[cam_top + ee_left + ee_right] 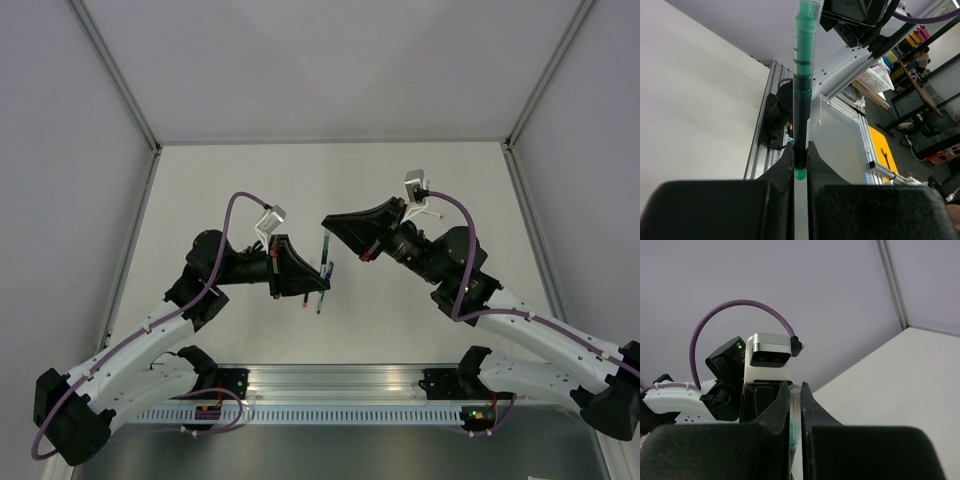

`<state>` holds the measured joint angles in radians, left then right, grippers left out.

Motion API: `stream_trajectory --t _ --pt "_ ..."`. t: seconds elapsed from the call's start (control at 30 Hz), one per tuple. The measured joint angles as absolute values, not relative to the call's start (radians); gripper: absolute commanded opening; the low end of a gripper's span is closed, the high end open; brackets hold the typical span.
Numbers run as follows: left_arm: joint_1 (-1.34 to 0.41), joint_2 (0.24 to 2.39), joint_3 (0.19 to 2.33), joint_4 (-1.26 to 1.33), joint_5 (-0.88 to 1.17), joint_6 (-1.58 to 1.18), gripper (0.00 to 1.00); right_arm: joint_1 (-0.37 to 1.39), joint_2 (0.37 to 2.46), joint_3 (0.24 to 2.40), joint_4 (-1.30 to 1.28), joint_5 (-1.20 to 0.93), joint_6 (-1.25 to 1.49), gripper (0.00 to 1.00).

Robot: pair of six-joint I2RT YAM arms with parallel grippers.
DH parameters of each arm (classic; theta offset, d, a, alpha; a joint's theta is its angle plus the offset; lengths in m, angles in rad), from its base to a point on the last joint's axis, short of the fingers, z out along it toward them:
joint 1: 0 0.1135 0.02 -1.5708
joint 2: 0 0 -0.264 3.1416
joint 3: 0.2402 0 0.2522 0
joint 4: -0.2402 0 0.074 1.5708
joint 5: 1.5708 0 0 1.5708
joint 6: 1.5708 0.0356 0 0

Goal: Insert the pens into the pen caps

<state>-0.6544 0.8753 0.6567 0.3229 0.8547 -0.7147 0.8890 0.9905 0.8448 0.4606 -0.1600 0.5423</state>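
My left gripper (800, 147) is shut on the lower end of a dark green-black pen (801, 110) with a green end plug. The pen stands up from the fingers. Its upper end sits inside a clear, green-tinted cap (805, 30). My right gripper (795, 387) is shut on that cap (795, 412). In the top view the two grippers meet above the table's middle, the left gripper (321, 286) below the right gripper (326, 226), with the pen (324, 256) between them. Small blue and red bits beside the left fingers may be other pens; I cannot tell.
The white table (200, 190) is walled by grey panels with aluminium posts at the corners. A slotted aluminium rail (330, 390) carrying both arm bases runs along the near edge. The left wrist's camera housing (770, 352) faces the right wrist view.
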Motion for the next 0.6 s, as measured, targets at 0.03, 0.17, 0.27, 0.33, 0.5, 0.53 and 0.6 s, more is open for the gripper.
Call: stream_trajectory --t 0.03,0.17,0.27,0.33,0.5,0.53,0.6 --pt "-0.656 0.877 0.664 0.308 0.854 -0.711 0.02 0.888 0.987 0.837 0.470 -0.159 0.548 0.00" --pt "-0.659 0.891 0.694 0.246 0.854 -0.688 0.02 0.884 0.963 0.799 0.499 -0.138 0.564 0.00" --pt "-0.659 0.904 0.709 0.216 0.854 -0.673 0.02 0.879 0.955 0.772 0.524 -0.128 0.574 0.00" --pt "-0.661 0.916 0.712 0.210 0.853 -0.664 0.02 0.878 0.957 0.758 0.543 -0.125 0.580 0.00" --pt "-0.666 0.942 0.728 0.163 0.853 -0.639 0.02 0.874 0.959 0.706 0.609 -0.117 0.599 0.00" --pt "-0.667 0.944 0.733 0.148 0.852 -0.630 0.02 0.873 0.958 0.694 0.624 -0.116 0.604 0.00" --pt "-0.670 0.947 0.746 0.116 0.847 -0.610 0.02 0.873 0.957 0.675 0.654 -0.115 0.615 0.00"
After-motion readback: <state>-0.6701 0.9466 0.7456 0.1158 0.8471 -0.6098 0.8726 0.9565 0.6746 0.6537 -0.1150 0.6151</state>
